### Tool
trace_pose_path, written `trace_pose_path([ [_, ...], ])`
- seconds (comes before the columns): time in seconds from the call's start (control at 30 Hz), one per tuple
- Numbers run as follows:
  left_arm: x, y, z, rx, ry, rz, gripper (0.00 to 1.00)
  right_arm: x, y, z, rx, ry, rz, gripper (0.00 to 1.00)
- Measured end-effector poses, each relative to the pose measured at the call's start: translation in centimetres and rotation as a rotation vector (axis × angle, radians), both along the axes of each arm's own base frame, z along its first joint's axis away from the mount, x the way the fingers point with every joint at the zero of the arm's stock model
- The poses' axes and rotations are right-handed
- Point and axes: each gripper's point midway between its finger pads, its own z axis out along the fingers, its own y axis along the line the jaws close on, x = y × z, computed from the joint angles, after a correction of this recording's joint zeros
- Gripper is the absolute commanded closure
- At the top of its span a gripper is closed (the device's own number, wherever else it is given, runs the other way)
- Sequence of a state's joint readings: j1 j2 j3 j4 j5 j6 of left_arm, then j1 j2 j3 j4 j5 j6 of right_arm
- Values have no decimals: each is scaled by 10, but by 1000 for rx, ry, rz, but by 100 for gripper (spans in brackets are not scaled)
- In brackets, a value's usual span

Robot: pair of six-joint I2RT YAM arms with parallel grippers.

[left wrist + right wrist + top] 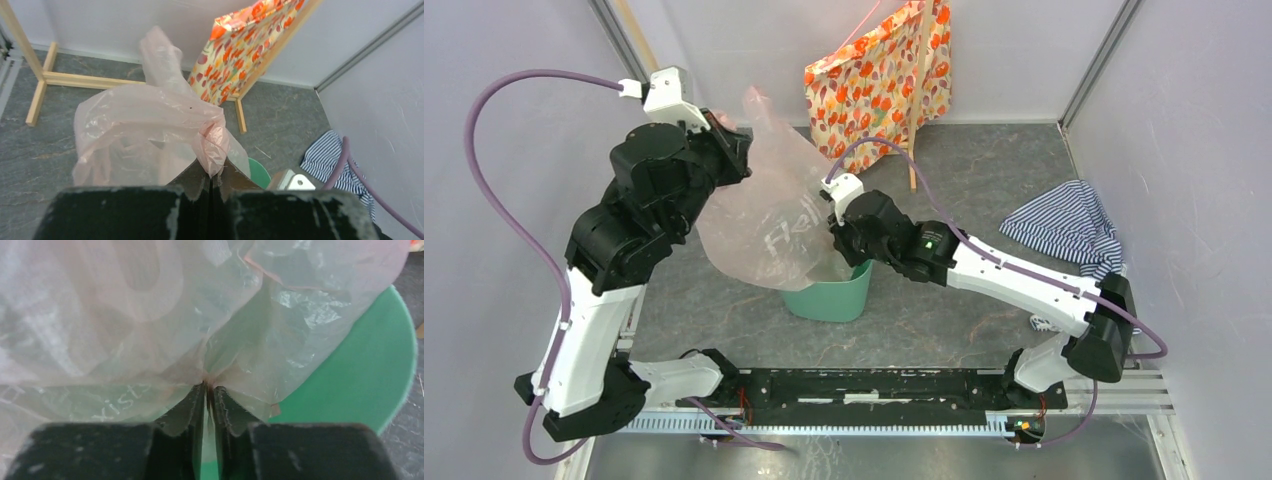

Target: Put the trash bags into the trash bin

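Observation:
A translucent pink trash bag [769, 215] hangs stretched between my two grippers above the mint-green trash bin [836, 295]. My left gripper [736, 135] is shut on the bag's upper bunched end; in the left wrist view the gripper [214, 174] pinches a twisted fold of the bag [145, 135]. My right gripper [836, 240] is shut on the bag's lower edge right over the bin's rim; in the right wrist view the gripper [208, 387] clamps the film [150, 315] with the bin [370, 380] behind it. The bag's bottom covers the bin's opening.
An orange floral bag [879, 75] leans on a wooden frame [916, 110] at the back. A blue-striped cloth [1069, 225] lies at the right by the wall. Grey walls enclose the table on three sides.

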State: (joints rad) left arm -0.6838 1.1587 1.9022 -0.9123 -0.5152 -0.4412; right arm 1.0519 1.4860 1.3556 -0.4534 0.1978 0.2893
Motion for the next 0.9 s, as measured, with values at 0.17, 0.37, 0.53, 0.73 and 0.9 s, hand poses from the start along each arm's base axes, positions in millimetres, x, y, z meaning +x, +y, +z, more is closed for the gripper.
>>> trace_pose_path([
  [0.17,3,-15,-15,-4,32,-50,98,4,-7,21,-1,-41,-34,52],
  [0.37,3,-25,-20,-30,48,-89,98,-12,-16,69,86,-104,-13,32],
  [0.53,3,-31,-16,-56,40,-115,98,-29,-30,108,164,-181,33,15],
  [0.73,1,-39,-13,-88,42,-148,98,-32,-18,141,233,-293,133,8],
  [0.9,4,-50,-11,-111,42,-183,98,-22,24,130,218,-318,211,30],
])
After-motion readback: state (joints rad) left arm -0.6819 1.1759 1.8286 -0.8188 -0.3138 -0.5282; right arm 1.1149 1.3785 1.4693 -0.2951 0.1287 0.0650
